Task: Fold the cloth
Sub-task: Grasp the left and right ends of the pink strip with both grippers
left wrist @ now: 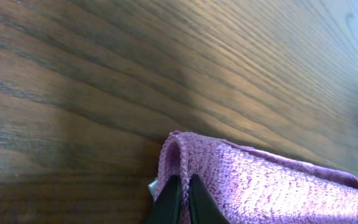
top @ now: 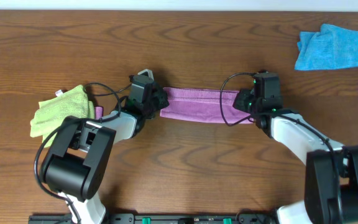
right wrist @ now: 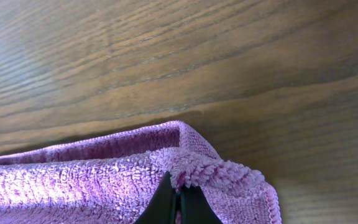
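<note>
Overhead shows our purple cloth (top: pixel 197 104) lying long-axis left to right, left gripper (top: pixel 159 99) clamped on one end, right gripper (top: pixel 241 101) pinching the other.

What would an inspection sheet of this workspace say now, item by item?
Surface: brown wood-grain table, no spill seen.
Job's things: purple cloth, gathered into a narrow band between the two grippers.
Clutter: lime-green cloth, crumpled beside the left arm; blue cloth, crumpled at the far right.
Grippers: left gripper shut on the purple cloth's left end; right gripper shut on its right end.
Cables: black cables loop at both wrists; the right loop crosses the purple cloth in the overhead view.
Surroundings: dark rail at the near edge; nothing else seen.
</note>
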`<move>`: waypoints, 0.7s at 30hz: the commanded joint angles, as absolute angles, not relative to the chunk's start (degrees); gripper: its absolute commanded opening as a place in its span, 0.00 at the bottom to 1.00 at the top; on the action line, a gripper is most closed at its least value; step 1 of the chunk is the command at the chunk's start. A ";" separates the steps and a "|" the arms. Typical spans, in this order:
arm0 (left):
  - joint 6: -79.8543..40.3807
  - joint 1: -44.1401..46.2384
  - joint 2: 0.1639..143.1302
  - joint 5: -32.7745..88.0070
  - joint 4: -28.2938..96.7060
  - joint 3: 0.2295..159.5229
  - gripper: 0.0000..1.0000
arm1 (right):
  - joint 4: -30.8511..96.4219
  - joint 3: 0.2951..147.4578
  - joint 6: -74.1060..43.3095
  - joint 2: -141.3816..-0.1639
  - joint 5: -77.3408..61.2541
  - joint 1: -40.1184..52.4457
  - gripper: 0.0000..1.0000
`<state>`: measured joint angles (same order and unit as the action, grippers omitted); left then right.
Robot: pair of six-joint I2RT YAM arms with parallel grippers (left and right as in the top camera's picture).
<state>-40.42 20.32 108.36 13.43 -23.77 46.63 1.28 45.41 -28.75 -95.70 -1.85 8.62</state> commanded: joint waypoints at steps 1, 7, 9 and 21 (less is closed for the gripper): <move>-39.09 18.65 110.21 5.32 -23.75 47.09 0.05 | 0.34 46.19 -26.85 -97.49 7.53 7.46 0.01; -38.54 18.65 112.51 4.27 -26.06 47.09 0.06 | -1.85 46.17 -25.58 -98.61 9.74 7.46 0.01; -38.52 18.65 113.01 4.19 -26.65 47.09 0.09 | -2.09 46.19 -25.28 -98.61 10.59 7.46 0.06; -38.50 18.63 112.33 4.10 -27.88 47.09 0.95 | 0.34 46.19 -24.58 -95.39 10.07 7.57 0.99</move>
<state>-38.74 19.27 110.78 6.37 -30.09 48.80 -0.40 45.41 -24.95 -97.89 8.93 7.68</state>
